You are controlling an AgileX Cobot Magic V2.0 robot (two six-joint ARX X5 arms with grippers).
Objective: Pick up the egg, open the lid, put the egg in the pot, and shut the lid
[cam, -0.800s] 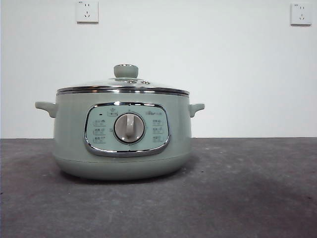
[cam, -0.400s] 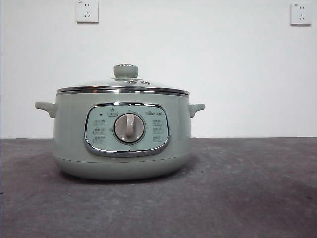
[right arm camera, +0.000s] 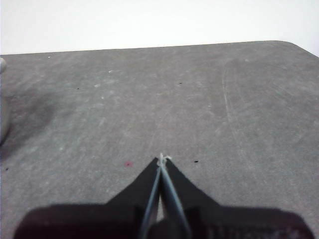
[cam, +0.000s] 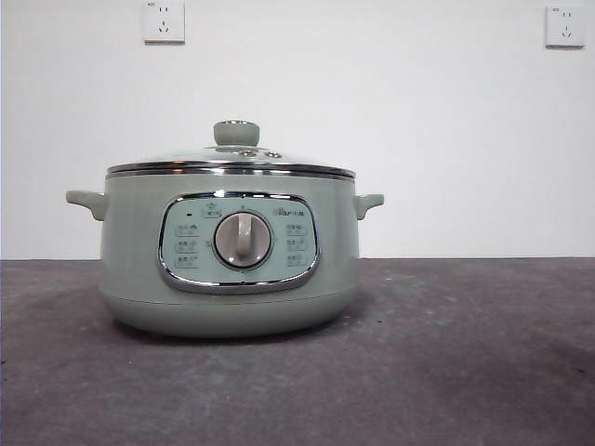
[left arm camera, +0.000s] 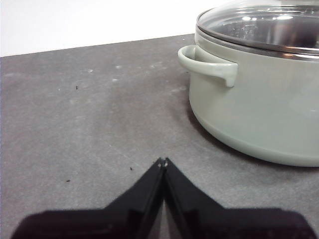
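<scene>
Nearest in each wrist view are the arm's own jaws. The left gripper [left arm camera: 162,162] has its two black jaws pressed together tip to tip, holding nothing, poised over bare grey table [left arm camera: 89,124]. The right gripper [right arm camera: 161,158] is likewise closed and empty, its tips meeting above a scuffed stretch of the same table, with a small red speck [right arm camera: 128,163] on the surface near them. Neither arm shows in the front view, so both appear to be waiting. Beyond the left gripper stands the pot [cam: 230,251], pale sage green, resting flat on the table with its control panel and dial [cam: 243,240] facing the front camera; one side handle [left arm camera: 207,63] juts toward the left arm's side. On top sits the lid [cam: 231,160], glass with a chrome rim, seated level on the pot, its green knob [cam: 236,133] upright. Farthest back, a white wall carries two sockets [cam: 164,20]. The egg is not visible in any view; whether it lies out of frame or inside the pot cannot be told. Judgement on progress: with both grippers empty and the lid seated, either nothing has begun or all is finished; the pictures alone do not settle which.
</scene>
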